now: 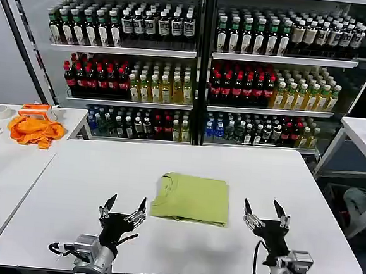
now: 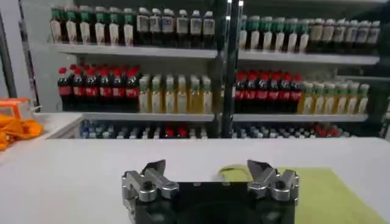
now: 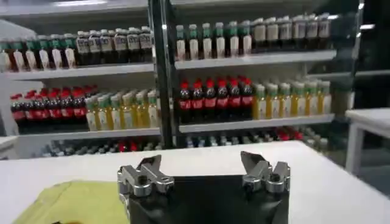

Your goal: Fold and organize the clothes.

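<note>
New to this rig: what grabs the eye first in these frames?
The folded yellow-green T-shirt lies alone in the middle of the white table, neckline toward the robot's left. The left gripper and right gripper sit open at the near edge, one on each side of it, touching nothing. Behind, shelves of bottles span the back wall, and an orange cloth lies on the side table at far left.

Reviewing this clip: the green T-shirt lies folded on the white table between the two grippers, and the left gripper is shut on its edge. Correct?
Not quite. The left gripper is open and clear of the T-shirt, as the head view shows. The rest holds: the shirt lies folded on the table, with the right gripper open on its other side.
</note>
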Tool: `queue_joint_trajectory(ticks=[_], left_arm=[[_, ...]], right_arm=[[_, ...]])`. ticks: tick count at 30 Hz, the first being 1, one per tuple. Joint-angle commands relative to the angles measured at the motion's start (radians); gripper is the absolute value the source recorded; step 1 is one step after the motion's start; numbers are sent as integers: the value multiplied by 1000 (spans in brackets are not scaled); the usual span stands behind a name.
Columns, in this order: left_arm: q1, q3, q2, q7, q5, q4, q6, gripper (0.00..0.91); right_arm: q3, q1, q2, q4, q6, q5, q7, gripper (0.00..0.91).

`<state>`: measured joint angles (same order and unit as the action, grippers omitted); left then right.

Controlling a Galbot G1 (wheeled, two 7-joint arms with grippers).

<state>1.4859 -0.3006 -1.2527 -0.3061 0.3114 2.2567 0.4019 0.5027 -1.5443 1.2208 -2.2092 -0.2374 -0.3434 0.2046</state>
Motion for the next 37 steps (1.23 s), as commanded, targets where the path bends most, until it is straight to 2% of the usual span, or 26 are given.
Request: queue_joint_trajectory(ticks=[1, 13, 28, 37], left_arm=[[39, -31, 15, 16, 28, 47, -53, 907], [66, -37, 7, 54, 25, 58, -60, 907], [93, -43, -12, 73, 6, 88, -55, 907], [106, -45, -24, 73, -6, 102, -52, 907]], right_arm=[[60, -206, 50, -87, 72, 229, -38, 907], [54, -210, 88, -99, 95, 237, -24, 907], [52, -223, 78, -123, 115, 275, -14, 907], [47, -221, 77, -138, 111, 263, -9, 907]])
